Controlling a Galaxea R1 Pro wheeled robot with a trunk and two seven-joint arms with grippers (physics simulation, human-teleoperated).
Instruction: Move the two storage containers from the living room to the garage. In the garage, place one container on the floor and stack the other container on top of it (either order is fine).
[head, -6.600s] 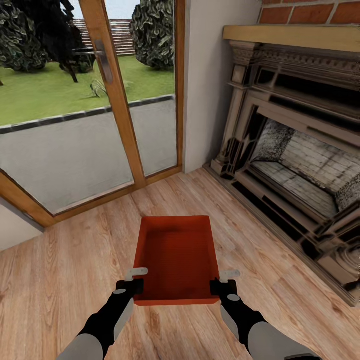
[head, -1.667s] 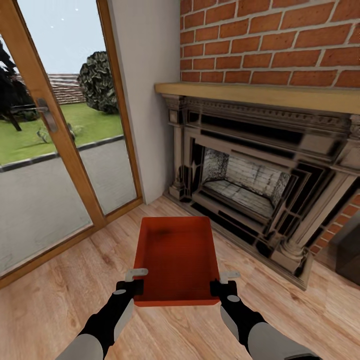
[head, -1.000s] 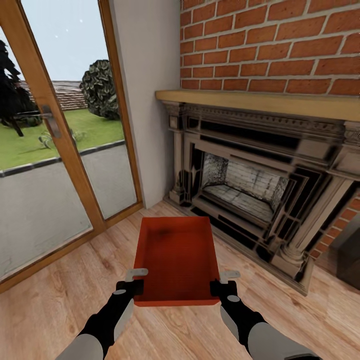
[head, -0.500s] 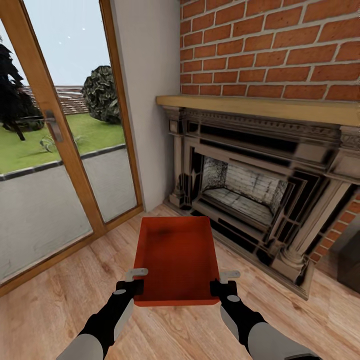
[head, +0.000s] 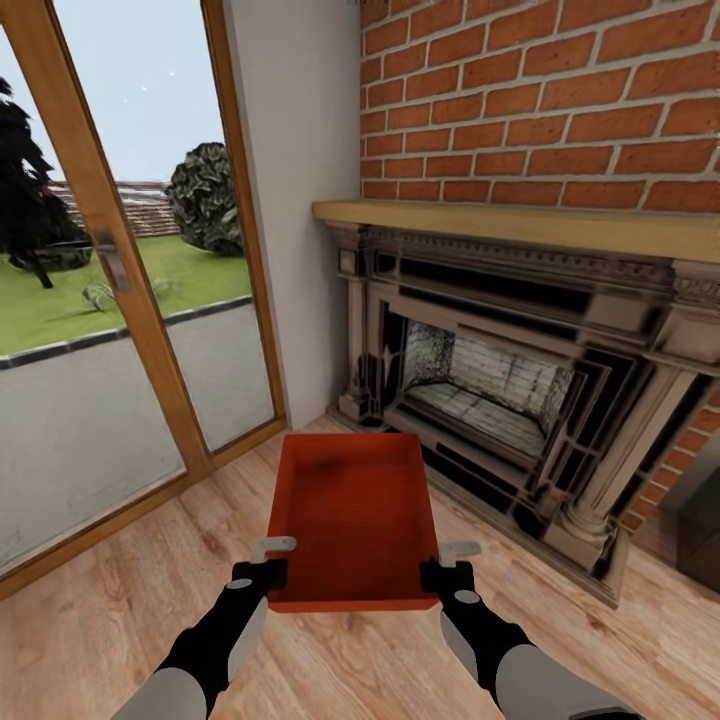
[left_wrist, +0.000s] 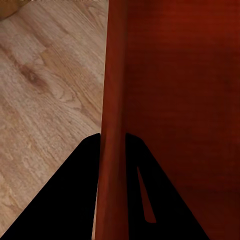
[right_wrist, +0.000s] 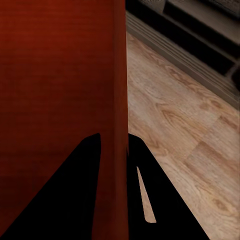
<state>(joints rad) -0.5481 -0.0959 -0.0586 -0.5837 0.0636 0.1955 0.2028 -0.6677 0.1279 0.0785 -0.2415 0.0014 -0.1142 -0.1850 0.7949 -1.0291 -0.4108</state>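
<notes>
While both black-sleeved arms reach forward low in the head view, the left gripper (head: 272, 562) pinches the left side wall of the orange-red rectangular open-topped plastic storage container (head: 352, 515), and the right gripper (head: 446, 564) pinches the right side wall at the matching spot near the bin's close end. Each wrist view confirms the hold: the left gripper (left_wrist: 114, 150) has one dark finger on either side of the thin ribbed wall (left_wrist: 113, 100), and the right gripper (right_wrist: 114, 150) clamps the opposite wall (right_wrist: 116, 90) in the same way, jaws narrowed to the wall's thickness. Carried between the two grippers, the container sits level and above the light wood plank floor (head: 110, 600), its long axis pointing away from the robot and its inside bare.

Just beyond the bin's far end and to the right stands the ornate dark-and-cream carved fireplace surround (head: 520, 380), with a pale stone firebox (head: 480, 385) set inside it and a plain light wooden mantel shelf (head: 520, 222) across the top. Above the shelf rises a red-brick wall (head: 540, 100). To the left, past a white wall section (head: 295, 200), a tall orange-wood-framed glass door (head: 110, 280) with a dark handle (head: 112, 260) looks out on grey paving, a green lawn and dark bushes.
</notes>
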